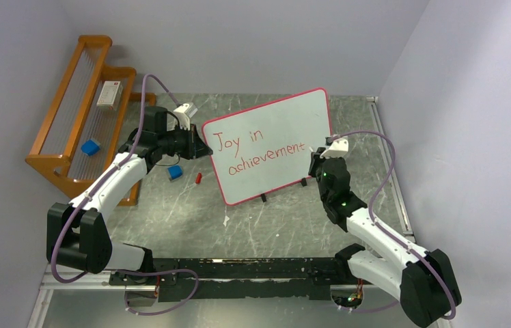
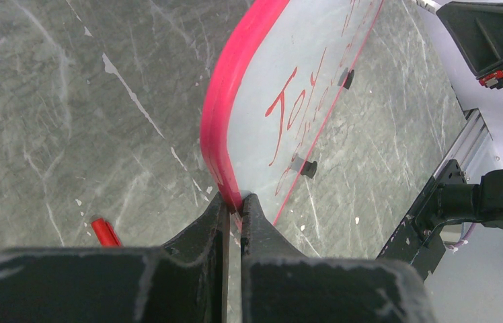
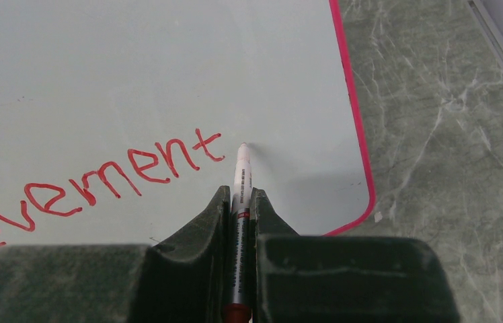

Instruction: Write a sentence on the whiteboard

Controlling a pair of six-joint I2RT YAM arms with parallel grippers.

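Top external view: a large rectangular whiteboard (image 1: pixel 266 154) with rounded corners and a thin red-pink border stands propped on small black feet at the middle of the grey-green marbled table (image 1: pixel 273 225), its face tilted toward the arms, with "Joy in achievement" written on it in red in two lines. The left gripper (image 1: pixel 201 147) sits at the board's left edge. The left wrist view shows its two black fingers (image 2: pixel 212 222) clenched on the red border there, one on each side of the rim. The right gripper (image 1: pixel 322 156) is at the board's right side, level with the end of the second line. In the right wrist view its fingers (image 3: pixel 262 208) are pinched on a slim white marker (image 3: pixel 241 175) with a red end, whose tip points at the board just right of the last "t"; whether the tip touches the surface I cannot tell. On the table left of the board lie a small red cap (image 1: pixel 199 178) and a small blue block (image 1: pixel 175 172), near each other. A stepped orange wooden rack (image 1: pixel 54 147) stands against the left wall, holding a flat pale box (image 1: pixel 109 94) and another small blue piece (image 1: pixel 90 147).
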